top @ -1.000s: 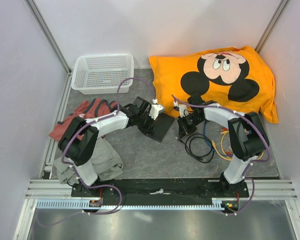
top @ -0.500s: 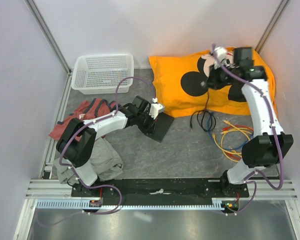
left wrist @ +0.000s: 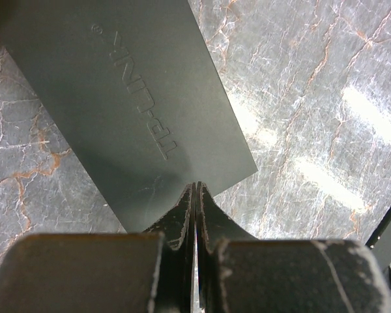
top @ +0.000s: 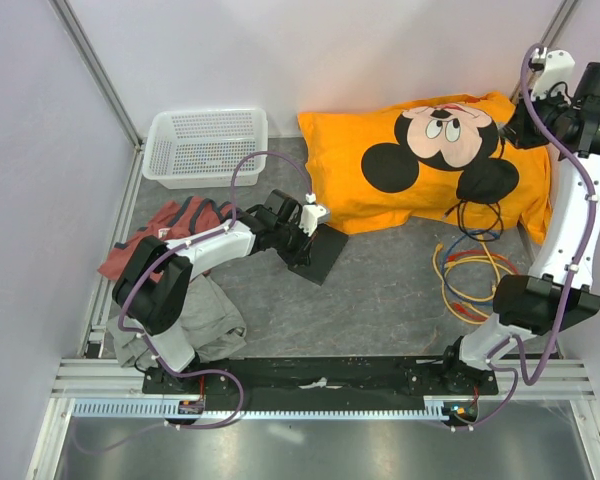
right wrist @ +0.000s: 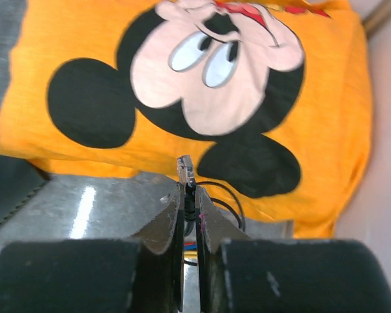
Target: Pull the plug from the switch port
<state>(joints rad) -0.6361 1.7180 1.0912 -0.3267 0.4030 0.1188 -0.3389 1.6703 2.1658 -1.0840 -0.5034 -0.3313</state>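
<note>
Far left, a red cloth (top: 170, 222) and a grey cloth (top: 212, 322) lie bunched on the table (top: 380, 300). A white basket (top: 205, 147) sits behind them by the back wall.

The left arm reaches across to the switch (top: 325, 260), which lies flat near the table's middle, one corner near the pillow's front edge. In the left wrist view the left gripper (left wrist: 195, 192) has its fingers pressed together with nothing between them. The tips rest on the switch's top, right at its near edge. Embossed TP-LINK lettering shows on the lid.

The orange Mickey pillow (top: 430, 165) lies at the back, centre to right. In front of its right end a black cable (top: 475, 215) loops on the table. Yellow, blue and red cables (top: 465, 280) are tangled just nearer.

The right arm is raised high at the far right, well apart from the switch. In the right wrist view the right gripper (right wrist: 189, 189) is clamped narrow, with the clear plug (right wrist: 186, 168) sticking up above the tips. The black cable trails down between the fingers. Hard to tell if the pads bite the plug's tail or the cable just behind it. The plug is out of the switch, held up over the pillow.
</note>
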